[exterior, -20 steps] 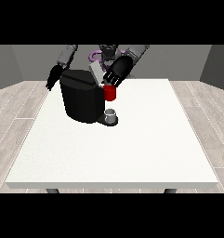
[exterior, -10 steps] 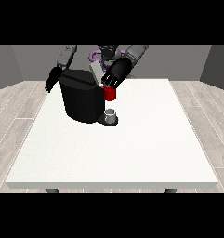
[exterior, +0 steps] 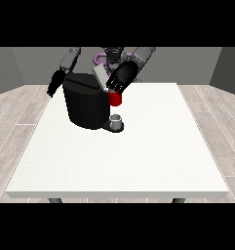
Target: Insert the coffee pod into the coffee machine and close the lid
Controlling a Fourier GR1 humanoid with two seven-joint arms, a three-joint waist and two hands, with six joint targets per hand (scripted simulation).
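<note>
The black coffee machine (exterior: pixel 86 105) stands at the table's back left. Its red pod holder (exterior: pixel 116 99) sticks out at the front, above a small grey cup (exterior: pixel 117 120) on the machine's base. The grey lid (exterior: pixel 100 77) is raised and tilted over the machine's top. The hand at the view's right (exterior: pixel 121 78) is at the lid's front edge, just above the red holder, with its fingers pointing down over the holder. The hand at the view's left (exterior: pixel 55 83) hangs beside the machine's left side with relaxed fingers, holding nothing. No coffee pod shows.
The white table (exterior: pixel 138 156) spreads wide in front of and to the right of the machine. A purple ring-shaped object (exterior: pixel 98 59) shows behind the machine near the robot's torso.
The hand at the view's right has come down a little toward the red holder. The hand at the view's left has sunk slightly beside the machine.
</note>
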